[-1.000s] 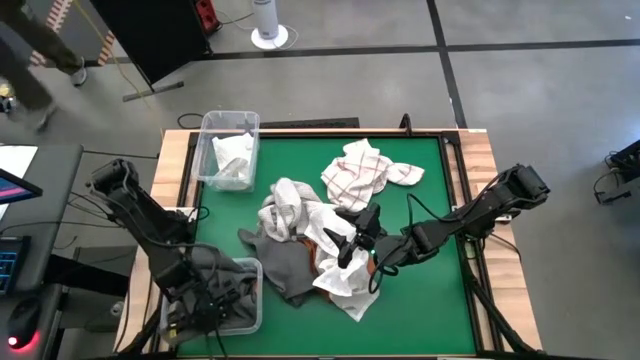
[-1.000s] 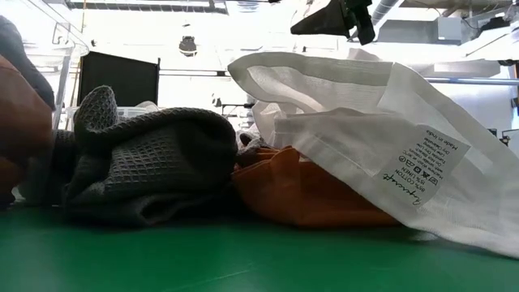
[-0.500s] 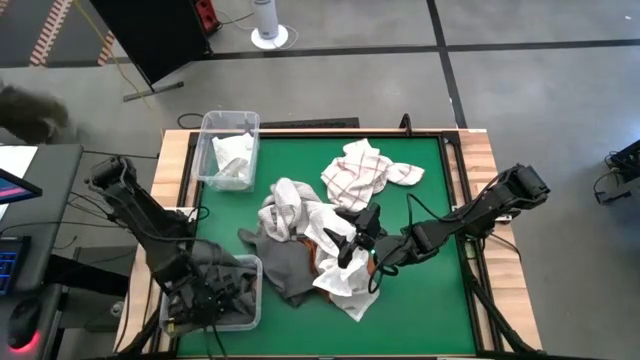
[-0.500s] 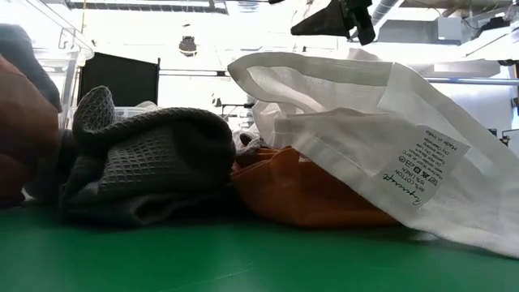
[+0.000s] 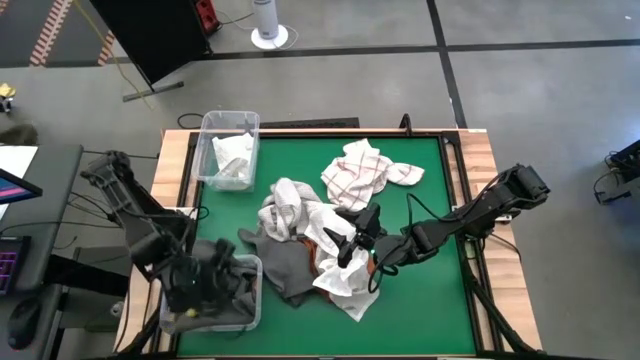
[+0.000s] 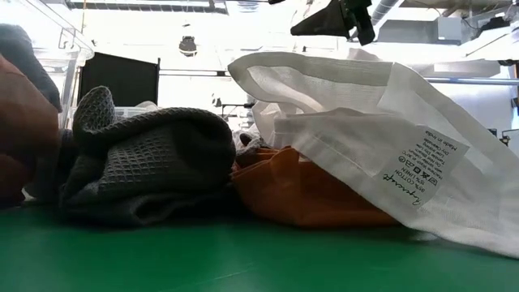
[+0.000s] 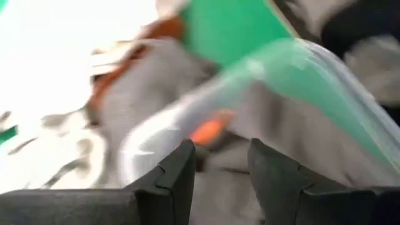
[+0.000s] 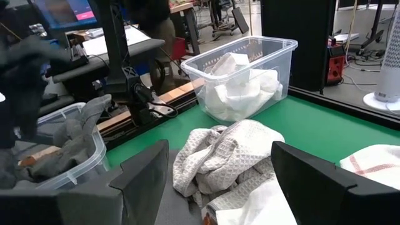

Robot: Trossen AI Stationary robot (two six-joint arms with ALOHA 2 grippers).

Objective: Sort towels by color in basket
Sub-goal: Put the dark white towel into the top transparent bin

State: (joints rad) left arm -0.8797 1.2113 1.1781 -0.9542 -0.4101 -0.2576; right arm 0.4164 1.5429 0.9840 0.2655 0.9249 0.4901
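In near bin (image 5: 245,300) | left gripper (image 5: 200,290) rose and shifted | towels (image 5: 310,235) unchanged

The left wrist view is strongly blurred. The low view has white glare from ceiling lights behind; overhead light is even, with soft shadows.

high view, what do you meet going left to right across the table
left arm's gripper over near clear plastic bin → dark grey waffle towel → right gripper, jaws open over the pile → red-checked white towel
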